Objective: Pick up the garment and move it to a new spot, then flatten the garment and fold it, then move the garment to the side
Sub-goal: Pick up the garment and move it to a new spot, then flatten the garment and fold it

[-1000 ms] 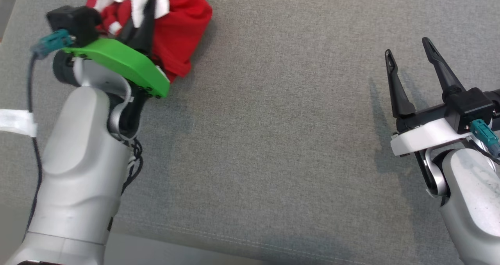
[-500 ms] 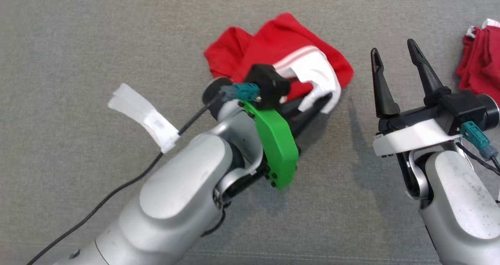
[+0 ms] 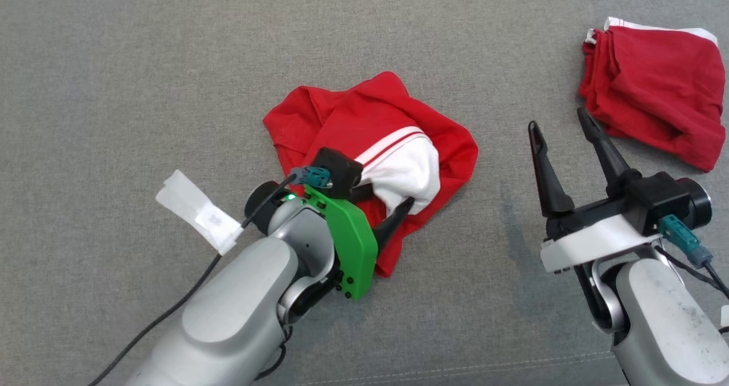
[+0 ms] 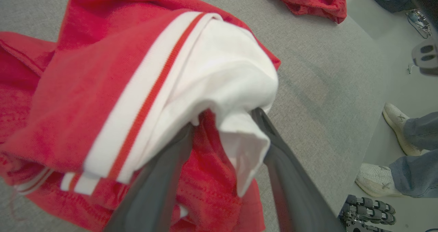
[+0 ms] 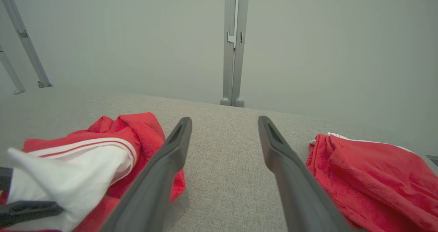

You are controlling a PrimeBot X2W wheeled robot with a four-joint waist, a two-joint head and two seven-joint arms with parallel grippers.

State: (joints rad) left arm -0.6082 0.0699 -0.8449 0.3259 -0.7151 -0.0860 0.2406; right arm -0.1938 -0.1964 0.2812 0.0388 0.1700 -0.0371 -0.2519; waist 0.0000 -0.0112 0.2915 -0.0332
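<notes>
I have the garment (image 3: 364, 130) lying as a crumpled red heap in the middle of the grey desk (image 3: 142, 90), its white striped band (image 4: 212, 64) uppermost on the near side. The left jaws are right in it: they stand parted, with a loose fold of the white band draped over and between the fingers (image 4: 291, 177), and I judge it is not pinched. The right jaws hover wide and empty, well apart from the heap, which lies ahead of them and off to their left, so the left arm (image 3: 239, 312) is plainly the nearer. Bunched like this the heap shows me no clear long axis, so I reckon flattening must start from an edge or a corner that I can find. From the head camera the black wrist camera hides most of one left finger; the left wrist camera shows me both, and also a person's feet (image 4: 398, 122) beside the desk. The right wrist camera has the garment on one side of its fingers and a second red garment (image 5: 369, 167) on the other.
</notes>
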